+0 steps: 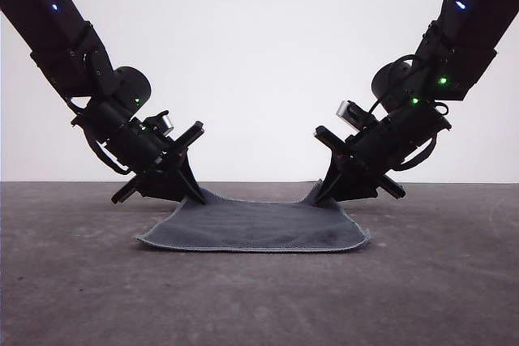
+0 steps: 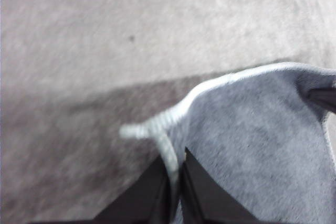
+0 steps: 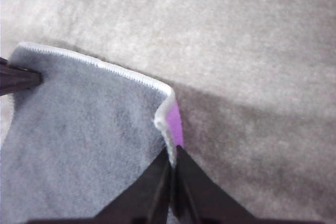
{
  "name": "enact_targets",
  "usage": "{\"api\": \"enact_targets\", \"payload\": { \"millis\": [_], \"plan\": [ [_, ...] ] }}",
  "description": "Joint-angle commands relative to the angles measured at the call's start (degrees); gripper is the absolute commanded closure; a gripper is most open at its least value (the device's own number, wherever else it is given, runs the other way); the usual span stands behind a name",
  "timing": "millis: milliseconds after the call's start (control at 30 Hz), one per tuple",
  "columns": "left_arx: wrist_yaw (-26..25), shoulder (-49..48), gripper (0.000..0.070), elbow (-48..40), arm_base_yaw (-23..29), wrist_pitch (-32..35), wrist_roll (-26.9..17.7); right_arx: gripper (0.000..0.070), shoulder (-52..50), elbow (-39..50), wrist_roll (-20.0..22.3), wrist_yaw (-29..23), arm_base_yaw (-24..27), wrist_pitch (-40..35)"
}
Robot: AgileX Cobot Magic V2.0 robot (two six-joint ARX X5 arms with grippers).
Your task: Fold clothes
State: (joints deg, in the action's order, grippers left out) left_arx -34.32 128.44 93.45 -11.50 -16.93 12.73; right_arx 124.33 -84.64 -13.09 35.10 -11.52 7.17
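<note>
Left gripper [image 1: 188, 188] and right gripper [image 1: 328, 190] are each clamped on a far corner of the cloth [image 1: 255, 226], which lies mid-desk [image 1: 81, 281]. Risk: both pinch only the hem; uneven lifting could pull a corner free.

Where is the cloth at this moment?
In the front view the cloth lies mid-table, grey face up, between the two arms; the left gripper and right gripper each pinch one of its far corners, lifted slightly.
</note>
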Motion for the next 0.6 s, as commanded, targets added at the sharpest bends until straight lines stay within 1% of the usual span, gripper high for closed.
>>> {"api": "enact_targets", "payload": {
  "millis": [0, 167, 233, 300, 433, 567],
  "plan": [
    [-0.49, 1.39, 0.0687, 0.81, 0.02, -0.4, -0.72, 0.07, 1.55, -2.23, 1.81, 0.89, 0.06, 1.21],
    [-0.62, 0.31, 0.0687, 1.03, 0.02, -2.82, -3.0, 0.07, 1.51, -5.11, 4.3, 2.5, 0.07, 7.07],
    [-0.7, -0.58, 0.0688, 1.03, 0.02, -3.68, -3.19, 0.07, 1.51, -6.13, 4.91, 2.62, 0.07, 9.2],
    [-0.7, -1.61, 0.0688, 1.03, 0.02, -4.52, -3.62, 0.07, 1.51, -6.95, 5.17, 2.87, 0.07, 11.08],
    [-1.9, -3.41, 0.0688, 1.14, 0.03, -5.19, -3.92, 0.07, 1.49, -7.92, 5.72, 5.27, 0.07, 13.78],
    [-3.02, -3.61, 0.0688, 1.96, 0.02, -6.44, -3.82, 0.07, 1.49, -8.37, 5.87, 5.66, 0.01, 16.08]
  ]
}}
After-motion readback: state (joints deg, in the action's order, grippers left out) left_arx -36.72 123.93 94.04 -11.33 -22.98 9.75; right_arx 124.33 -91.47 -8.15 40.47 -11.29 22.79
